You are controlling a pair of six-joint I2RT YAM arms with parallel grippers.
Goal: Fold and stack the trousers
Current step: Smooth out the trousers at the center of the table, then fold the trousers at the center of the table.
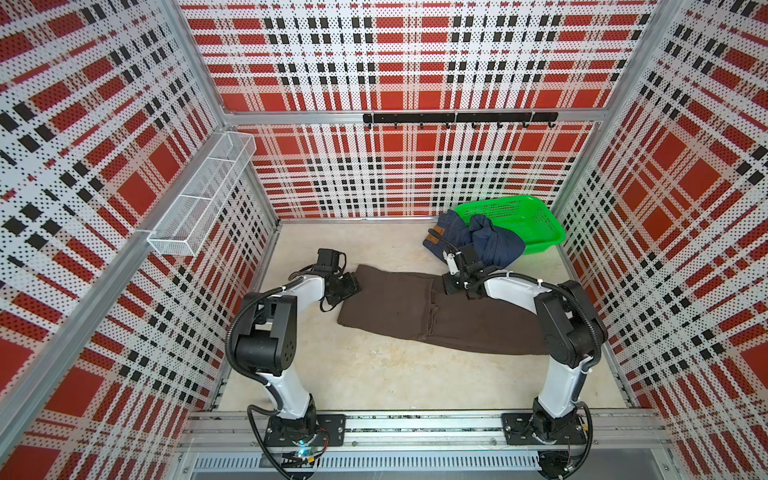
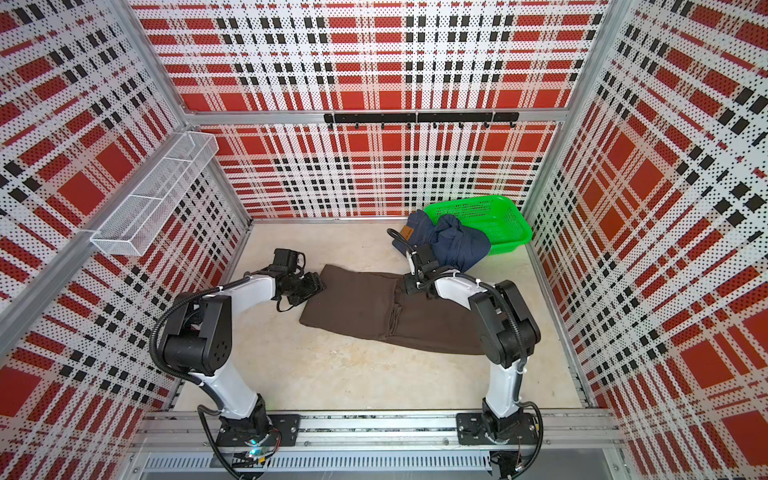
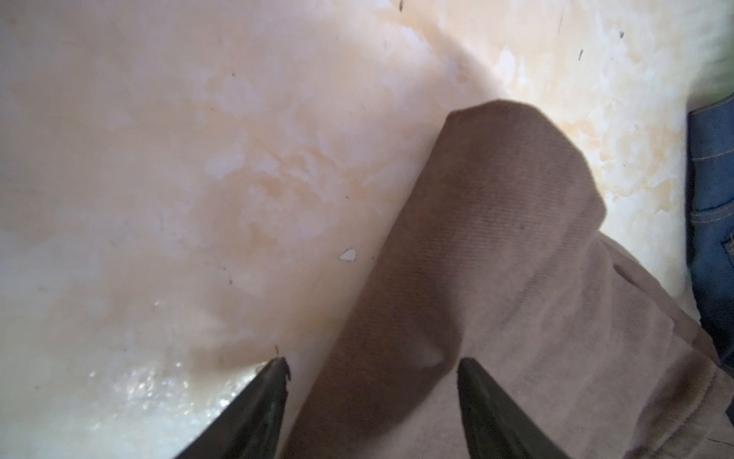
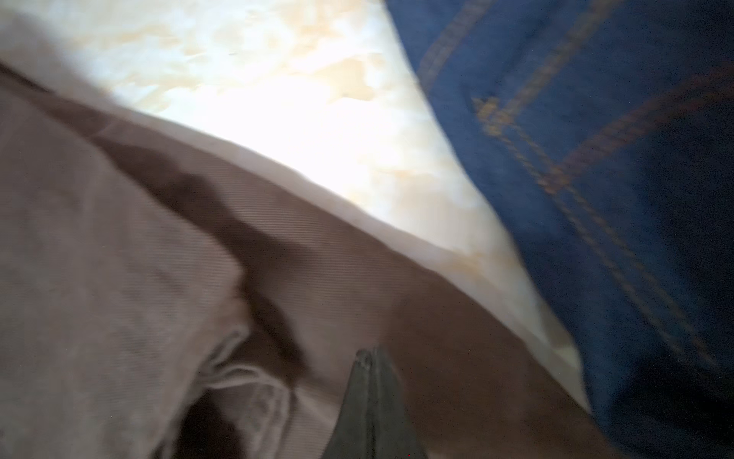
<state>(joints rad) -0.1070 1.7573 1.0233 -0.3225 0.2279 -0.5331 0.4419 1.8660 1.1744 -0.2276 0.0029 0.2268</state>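
I am in the folding step for the brown trousers (image 1: 415, 307), which lie long across the middle of the table (image 1: 374, 382). Their left part looks already doubled over, with an edge line near the middle. My left gripper (image 3: 371, 363) is spread wide at the far left corner of this cloth, standing across its edge and holding nothing. My right gripper (image 4: 371, 355) is fully closed at the far edge near the middle, and I cannot see if any cloth is pinched in it. The denim trousers (image 1: 490, 245) are in a heap at the rim of the green basket (image 1: 528, 216) in the far right corner, not yet folded. I think the next move needs both far points of the brown cloth to be caught and then carried toward the near edge. There is much bare table on the near side for this. The far side is tight: the denim lies just beside my right gripper, and the side wall (image 1: 249, 249) is near my left one.
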